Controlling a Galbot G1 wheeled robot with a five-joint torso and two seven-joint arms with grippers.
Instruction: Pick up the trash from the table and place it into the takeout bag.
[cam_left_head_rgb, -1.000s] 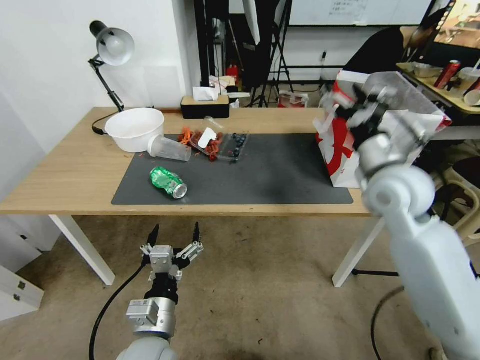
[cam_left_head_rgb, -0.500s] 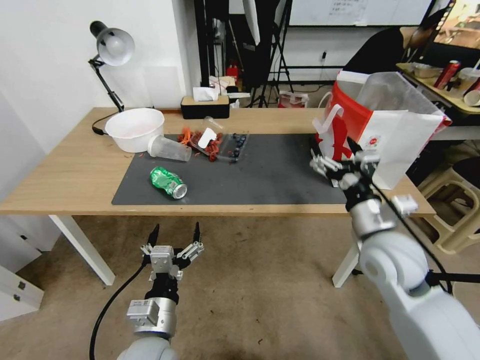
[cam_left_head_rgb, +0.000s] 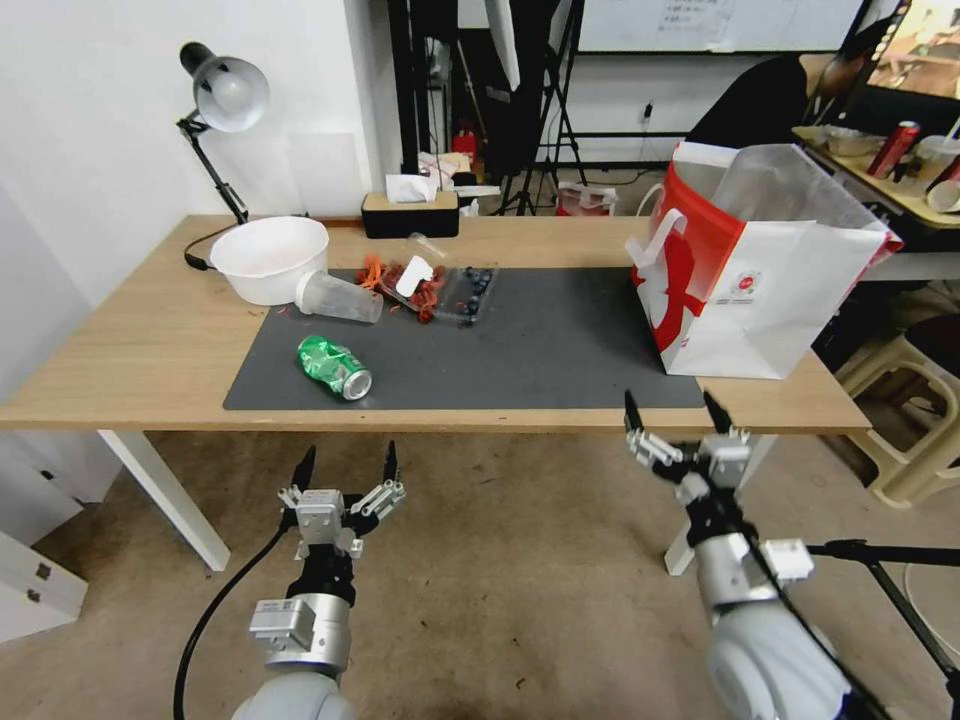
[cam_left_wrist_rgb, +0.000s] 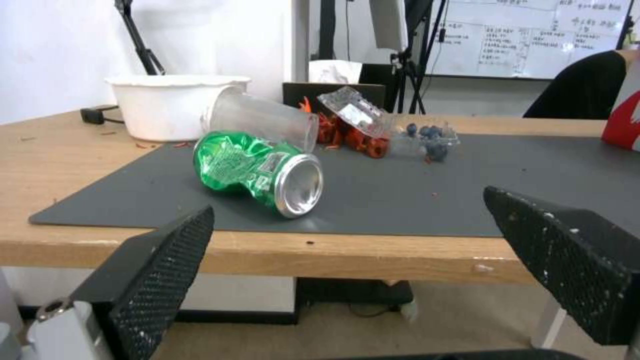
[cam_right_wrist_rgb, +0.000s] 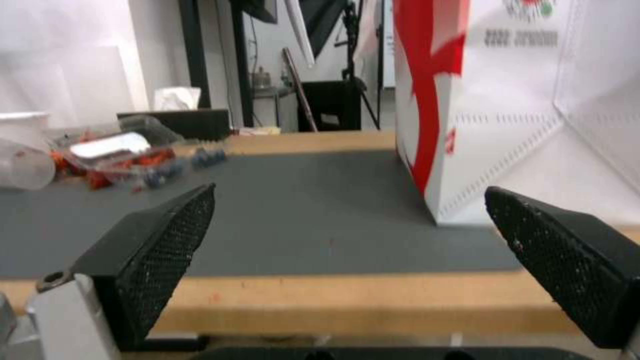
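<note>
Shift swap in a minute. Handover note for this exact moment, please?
Left gripper: open, empty, in front of the table's front edge, facing the green can.
Right gripper: open, empty, at the front edge near the takeout bag.
Bag stands upright at the right end of the table, mouth open; its contents can't be seen.
On the mat: the dented can on its side, the clear plastic cup on its side behind it, and a clear clamshell box with red and blue bits.
Left to do: can and cup at least.
</note>
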